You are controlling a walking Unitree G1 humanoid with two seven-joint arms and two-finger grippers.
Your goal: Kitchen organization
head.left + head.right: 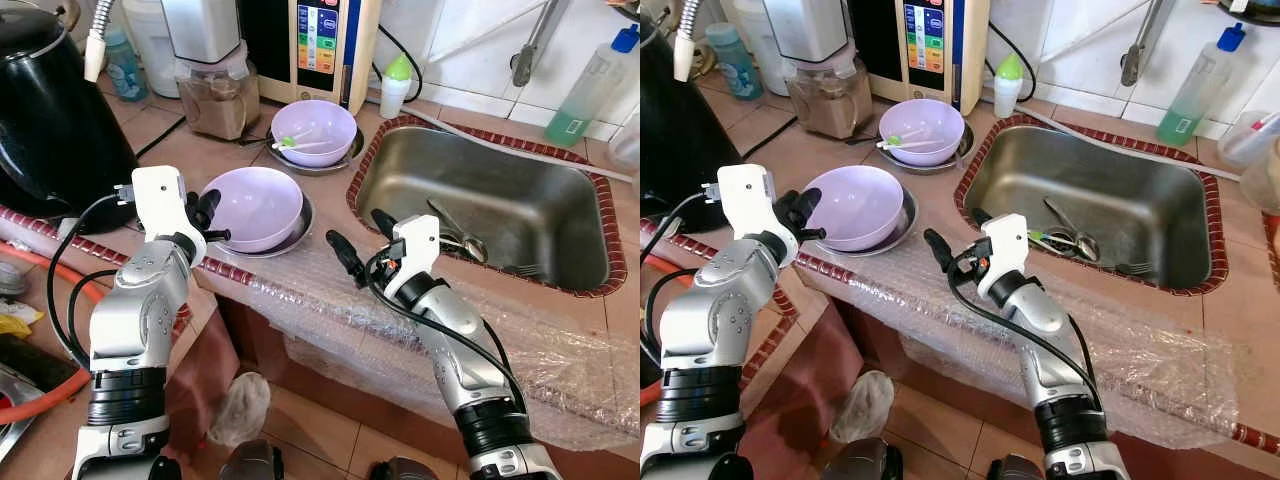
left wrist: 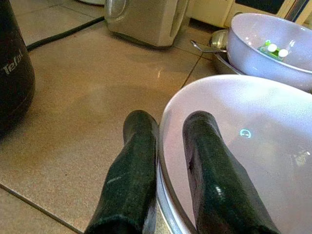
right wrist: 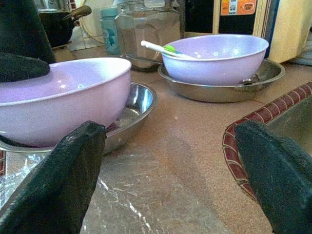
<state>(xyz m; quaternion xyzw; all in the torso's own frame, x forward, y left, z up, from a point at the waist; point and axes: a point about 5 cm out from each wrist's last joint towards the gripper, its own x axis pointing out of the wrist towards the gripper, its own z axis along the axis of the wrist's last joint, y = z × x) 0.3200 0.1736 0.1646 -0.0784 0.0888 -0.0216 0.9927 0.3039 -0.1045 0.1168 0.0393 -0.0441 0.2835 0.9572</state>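
Your left pincer [image 1: 207,213] grips the rim of a pale lilac bowl [image 1: 255,205], one black finger inside and one outside the smooth, glossy wall. The bowl sits in a shallow steel dish [image 1: 297,226] near the front edge of the tan tiled counter [image 1: 170,140]. Behind it, a second lilac bowl [image 1: 314,130] holds a white and green utensil [image 1: 297,144]. Your right pincer [image 1: 360,240] hangs spread wide and empty over the counter, between the near bowl and the steel sink [image 1: 480,205].
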